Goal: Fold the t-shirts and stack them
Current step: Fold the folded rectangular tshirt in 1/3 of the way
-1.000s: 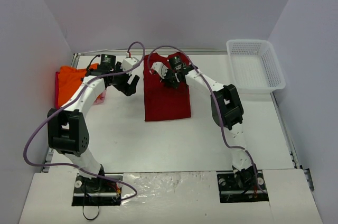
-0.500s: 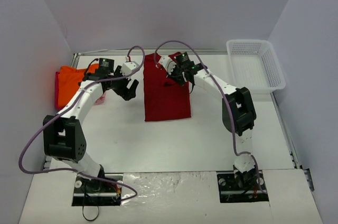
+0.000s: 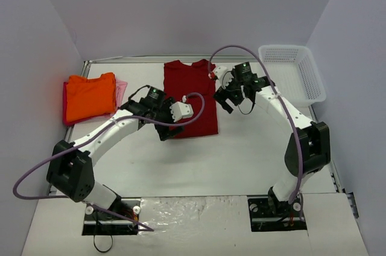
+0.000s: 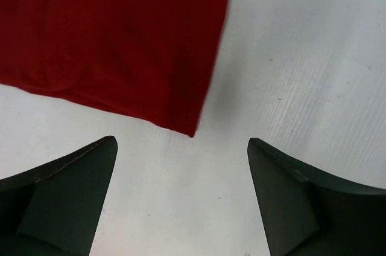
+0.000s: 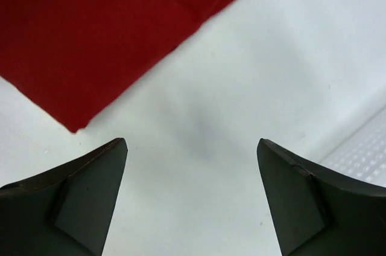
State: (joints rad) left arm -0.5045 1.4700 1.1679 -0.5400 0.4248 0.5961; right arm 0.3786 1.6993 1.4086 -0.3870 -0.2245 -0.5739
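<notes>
Now the dark red t-shirt (image 3: 190, 99) lies released, a flat strip at the middle of the table (image 3: 259, 147). The left gripper (image 3: 168, 133) has been brought to its near left corner, the right gripper (image 3: 233, 101) drawn off its right edge. Both are spread wide and empty. A crosswise fold is judged next.

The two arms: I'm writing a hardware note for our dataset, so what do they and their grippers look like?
The left arm and right arm both have slim white links with chunky black joint housings. A lilac cable loops loosely along each. The left gripper and right gripper have dark, wedge-shaped fingers; no markings show on them.
</notes>
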